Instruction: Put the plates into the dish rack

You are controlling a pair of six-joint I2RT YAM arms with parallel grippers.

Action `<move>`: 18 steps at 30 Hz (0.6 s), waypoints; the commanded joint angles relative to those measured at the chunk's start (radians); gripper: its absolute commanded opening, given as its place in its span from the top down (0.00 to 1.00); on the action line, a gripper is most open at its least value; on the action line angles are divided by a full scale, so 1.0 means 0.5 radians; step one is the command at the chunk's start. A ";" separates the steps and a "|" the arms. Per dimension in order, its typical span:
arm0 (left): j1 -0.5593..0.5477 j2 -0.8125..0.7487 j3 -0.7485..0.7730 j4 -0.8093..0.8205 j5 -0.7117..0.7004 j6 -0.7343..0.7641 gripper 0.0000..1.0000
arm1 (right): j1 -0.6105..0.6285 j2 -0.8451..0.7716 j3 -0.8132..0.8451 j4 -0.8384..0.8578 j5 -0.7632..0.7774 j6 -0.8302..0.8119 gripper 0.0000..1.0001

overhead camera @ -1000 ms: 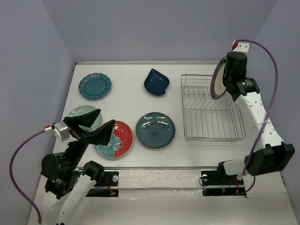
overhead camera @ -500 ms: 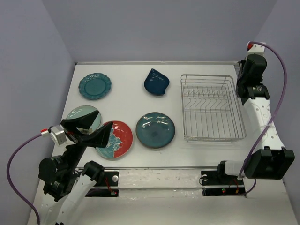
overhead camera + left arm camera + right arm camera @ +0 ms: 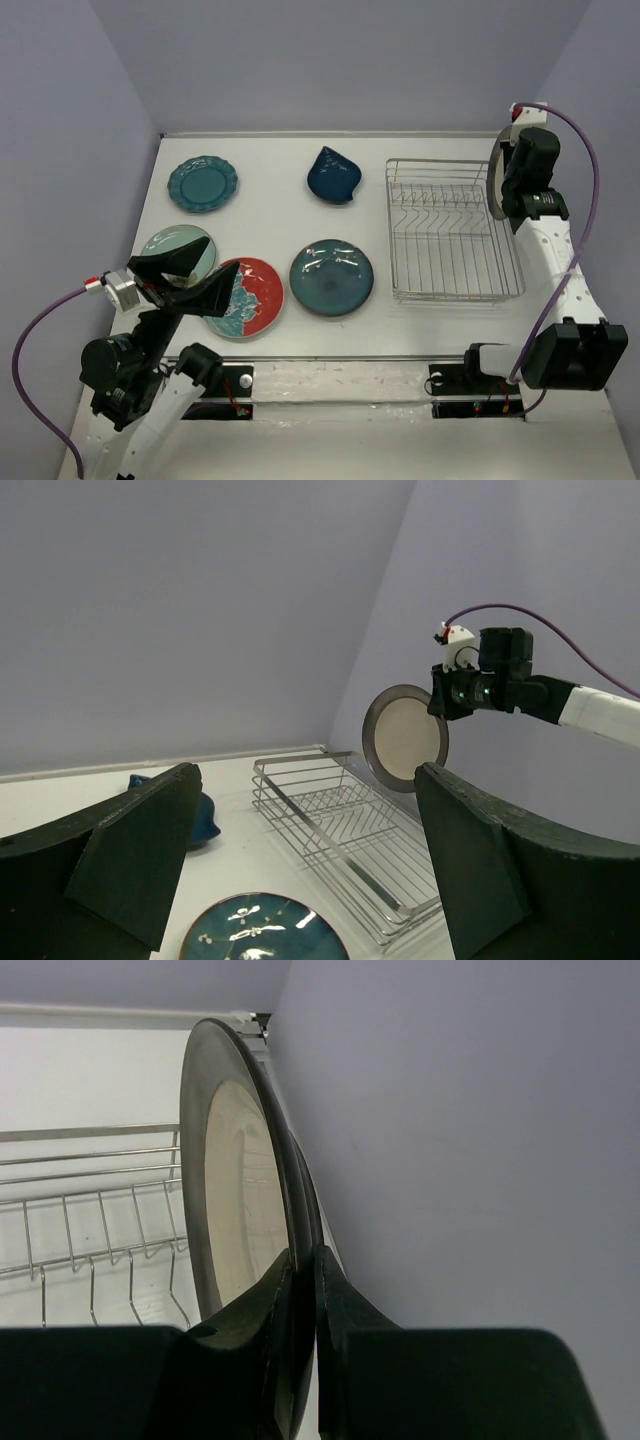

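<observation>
My right gripper [image 3: 503,190] is shut on the rim of the cream plate with a dark rim [image 3: 494,172] and holds it upright, edge-on, above the right rim of the silver wire dish rack [image 3: 455,292]. The right wrist view shows the fingers pinching the plate [image 3: 235,1210], with the gripper [image 3: 303,1260] at its rim. My left gripper [image 3: 227,252] is open and empty, above the pale mint plate [image 3: 168,243] and the red-and-light-blue plate [image 3: 255,300]. The scalloped teal plate [image 3: 203,184], dark blue leaf plate [image 3: 334,175] and glossy dark teal plate [image 3: 331,277] lie flat on the table.
The rack holds no plates. The purple right wall stands close behind the held plate [image 3: 405,738]. In the left wrist view, the rack [image 3: 340,825] and the dark teal plate [image 3: 262,932] lie between my open left fingers.
My right arm swung the cream plate out past the rack's right side, then came back a little left; the plate now stands edge-on. My left arm drew back slightly.
</observation>
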 commanded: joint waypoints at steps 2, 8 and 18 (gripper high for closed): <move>-0.011 -0.031 0.068 0.070 -0.005 0.030 0.01 | 0.001 -0.156 -0.037 0.426 -0.002 -0.036 0.93; -0.014 -0.034 0.068 0.070 -0.005 0.033 0.01 | 0.001 -0.165 -0.166 0.479 -0.009 -0.079 0.93; -0.014 -0.031 0.068 0.070 -0.014 0.027 0.01 | 0.001 -0.097 -0.322 0.469 -0.058 0.105 0.93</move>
